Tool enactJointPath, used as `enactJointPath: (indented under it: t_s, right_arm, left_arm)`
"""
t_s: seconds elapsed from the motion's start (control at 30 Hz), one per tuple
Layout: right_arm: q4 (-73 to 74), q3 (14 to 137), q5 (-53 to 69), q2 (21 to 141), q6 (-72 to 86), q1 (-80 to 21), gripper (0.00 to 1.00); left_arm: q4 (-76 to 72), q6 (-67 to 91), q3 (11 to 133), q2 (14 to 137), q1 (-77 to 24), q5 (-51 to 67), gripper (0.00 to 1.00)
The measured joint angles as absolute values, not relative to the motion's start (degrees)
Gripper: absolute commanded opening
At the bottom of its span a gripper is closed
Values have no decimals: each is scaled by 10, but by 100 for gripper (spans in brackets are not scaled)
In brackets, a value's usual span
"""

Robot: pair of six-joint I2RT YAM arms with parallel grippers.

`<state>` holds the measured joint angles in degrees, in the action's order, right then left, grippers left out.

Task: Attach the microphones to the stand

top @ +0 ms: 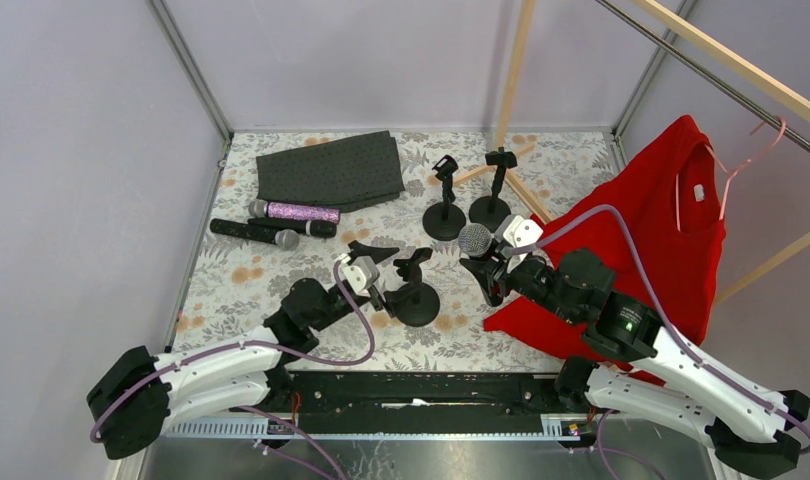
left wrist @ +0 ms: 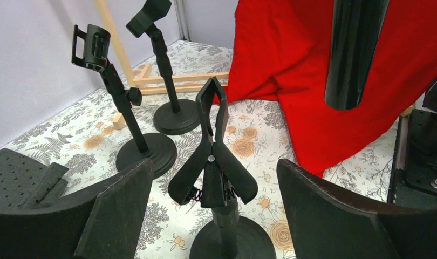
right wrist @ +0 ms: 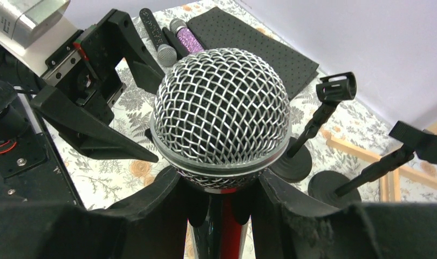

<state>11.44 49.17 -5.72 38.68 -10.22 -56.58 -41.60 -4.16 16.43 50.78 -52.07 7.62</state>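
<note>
Nothing is attached yet. All three stands have empty holders: the near stand with its spring clip, and the two far stands.

One microphone is off the tabletop. The right tool is pinching it just below the grey mesh head, and it hangs upright, just right of the near stand. The left tool is spread wide with nothing in it, its fingers on either side of the near stand's clip without touching it. I judge that it is there to steady the clip or press it open.

The other three microphones lie together at the far left, by a dark folded cloth: the purple glitter one and two black ones. So the first attachment is only being lined up, and the other three have not been started. Only three stands are visible for four microphones.

- **Held microphone:** From above, the right tool covers most of its body. The left wrist view shows only a black barrel end, cut off at the top edge.
- **Alignment:** No view settles whether that end is in line with the clip.
- **Right side:** The red shirt covers the right side of the tabletop.
- **Black microphones:** The one next to the purple one is partly hidden.
</note>
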Motion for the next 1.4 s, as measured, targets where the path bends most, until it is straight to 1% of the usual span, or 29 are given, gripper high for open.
enactJointPath:
  t_s: [0.13,0.27,0.43,0.6,0.8,1.03,1.07,1.4]
  right_arm:
    - [98,495,-43,397,-123,-566,0]
    - [82,498,-14,405,-139,-566,0]
    - [48,498,1,425,-176,-566,0]
    - [23,504,4,470,-234,-566,0]
    - [18,504,7,506,-320,-566,0]
    - [6,517,7,530,-365,-566,0]
    - [5,518,8,530,-368,-566,0]
    - [-8,524,18,520,-372,-566,0]
  left_arm:
    - [-459,-31,150,519,-521,66,82]
    - [-506,-10,130,524,-521,49,80]
    - [-547,18,109,531,-521,39,80]
    - [-578,31,100,536,-521,38,83]
    - [-609,28,88,552,-521,39,83]
    - [-667,1,88,600,-521,44,83]
    - [-675,-2,88,607,-521,45,82]
    - [-746,-26,85,664,-521,52,61]
